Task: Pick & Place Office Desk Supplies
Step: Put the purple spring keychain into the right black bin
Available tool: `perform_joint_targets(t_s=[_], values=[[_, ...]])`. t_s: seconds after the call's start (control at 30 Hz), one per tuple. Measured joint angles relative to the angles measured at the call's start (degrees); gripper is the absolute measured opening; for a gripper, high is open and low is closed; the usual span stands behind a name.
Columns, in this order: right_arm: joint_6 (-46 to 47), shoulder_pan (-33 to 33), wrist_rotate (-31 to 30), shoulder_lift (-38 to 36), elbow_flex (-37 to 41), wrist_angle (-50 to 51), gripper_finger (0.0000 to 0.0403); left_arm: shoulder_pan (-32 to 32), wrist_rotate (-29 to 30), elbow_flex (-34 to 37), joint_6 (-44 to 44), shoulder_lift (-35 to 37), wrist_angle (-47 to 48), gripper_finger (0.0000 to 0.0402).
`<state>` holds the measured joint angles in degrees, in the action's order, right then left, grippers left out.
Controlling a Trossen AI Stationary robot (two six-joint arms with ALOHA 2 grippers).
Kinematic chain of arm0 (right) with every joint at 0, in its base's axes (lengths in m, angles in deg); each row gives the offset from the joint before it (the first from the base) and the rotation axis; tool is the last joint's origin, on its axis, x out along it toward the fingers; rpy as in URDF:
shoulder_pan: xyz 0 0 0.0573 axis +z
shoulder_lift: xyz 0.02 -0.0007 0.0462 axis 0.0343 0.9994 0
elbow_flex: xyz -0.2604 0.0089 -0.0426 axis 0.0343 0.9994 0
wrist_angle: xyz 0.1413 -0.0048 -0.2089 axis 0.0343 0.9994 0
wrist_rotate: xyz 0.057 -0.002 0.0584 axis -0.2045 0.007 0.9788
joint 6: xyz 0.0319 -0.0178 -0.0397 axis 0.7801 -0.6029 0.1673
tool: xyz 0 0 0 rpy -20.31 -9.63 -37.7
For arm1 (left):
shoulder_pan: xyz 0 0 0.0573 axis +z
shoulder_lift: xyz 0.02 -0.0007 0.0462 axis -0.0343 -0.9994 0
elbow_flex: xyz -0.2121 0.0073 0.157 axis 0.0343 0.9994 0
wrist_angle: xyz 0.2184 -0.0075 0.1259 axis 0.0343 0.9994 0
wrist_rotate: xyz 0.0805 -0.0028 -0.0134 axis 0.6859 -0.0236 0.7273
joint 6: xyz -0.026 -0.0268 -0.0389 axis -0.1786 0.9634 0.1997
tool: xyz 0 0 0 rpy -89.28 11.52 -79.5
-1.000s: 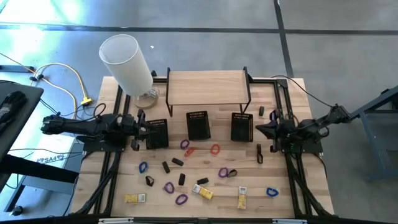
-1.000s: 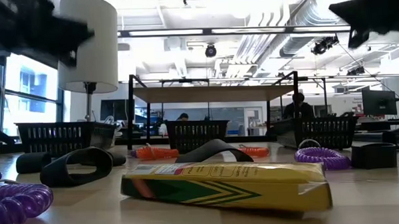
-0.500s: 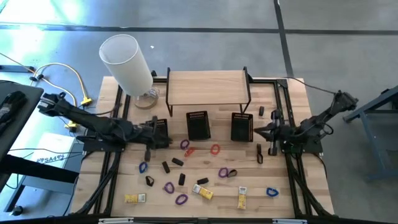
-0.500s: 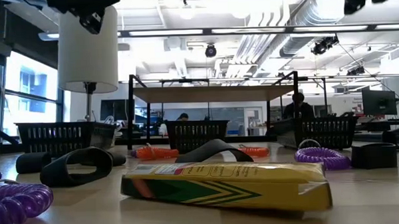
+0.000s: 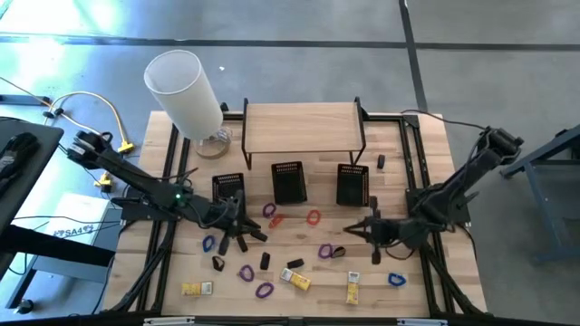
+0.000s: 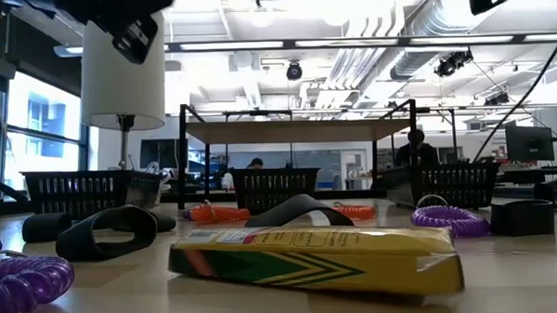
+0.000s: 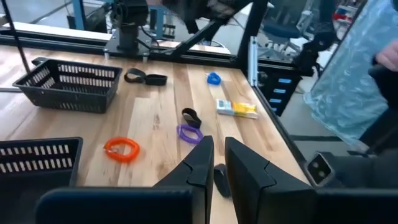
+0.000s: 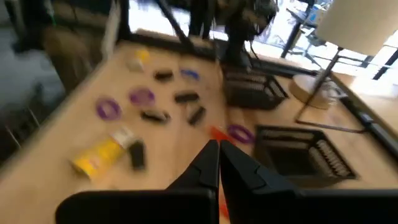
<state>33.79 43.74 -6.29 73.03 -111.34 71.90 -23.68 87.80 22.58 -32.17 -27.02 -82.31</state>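
High view: left gripper (image 5: 237, 228), fingers nearly together and holding nothing, hovers over small black clips (image 5: 241, 243) on the table (image 5: 426, 282); right gripper (image 5: 361, 229) is closed, empty.

Left wrist view: a narrow gap shows between the fingers — they could nudge a clip aside. Purple band (image 7: 188, 133) and orange band (image 7: 121, 149) lie flat, thin.

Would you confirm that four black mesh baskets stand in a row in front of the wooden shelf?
Not quite: the high view shows three black mesh baskets, not four. They do stand in a row in front of the wooden shelf, as you said.
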Motion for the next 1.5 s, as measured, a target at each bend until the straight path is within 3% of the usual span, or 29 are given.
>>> perform_joint_targets(t_s=[0.13,0.3,0.5,0.6,0.7,0.9,1.03,1.17,1.33,1.5], values=[[4.1,-0.3,-0.4,3.8,-1.0,2.7,0.0002,0.0,0.2,0.0,0.0,-4.6,-4.8,0.0033],[15.3,-3.1,2.6,8.6,-10.4,20.0,0.0002,-0.5,-2.5,0.0,3.6,-8.8,-8.6,0.0033],[27.2,-8.4,15.4,16.7,-20.3,34.9,0.0002,-1.2,-5.5,0.0,4.5,-11.0,-10.5,0.0033],[32.4,-11.7,23.3,21.0,-22.6,36.5,0.0012,-1.9,-5.7,0.0,4.3,-11.3,-10.5,0.0033],[34.2,-13.8,29.4,24.4,-22.8,36.1,0.0047,-2.5,-5.7,0.0,3.9,-11.3,-10.6,0.0033],[32.2,-17.1,31.0,28.5,-22.9,34.2,0.0154,-3.6,-5.7,0.0,3.9,-11.3,-10.5,0.0033],[25.9,-17.6,31.1,28.6,-22.9,33.3,0.0201,-3.8,-5.7,0.0,3.9,-11.3,-10.5,0.0033],[17.4,-16.3,31.0,28.6,-22.9,33.2,0.0214,-3.5,-5.7,0.0,3.9,-11.3,-10.5,0.0033],[15.5,-14.7,30.8,28.6,-22.9,30.6,0.021,-3.3,-5.7,0.0,4.1,-11.3,-10.4,0.0033],[11.7,-14.3,26.7,29.9,-22.9,27.7,0.0201,-3.3,-5.7,0.0,5.0,-11.3,-10.3,0.0033]])
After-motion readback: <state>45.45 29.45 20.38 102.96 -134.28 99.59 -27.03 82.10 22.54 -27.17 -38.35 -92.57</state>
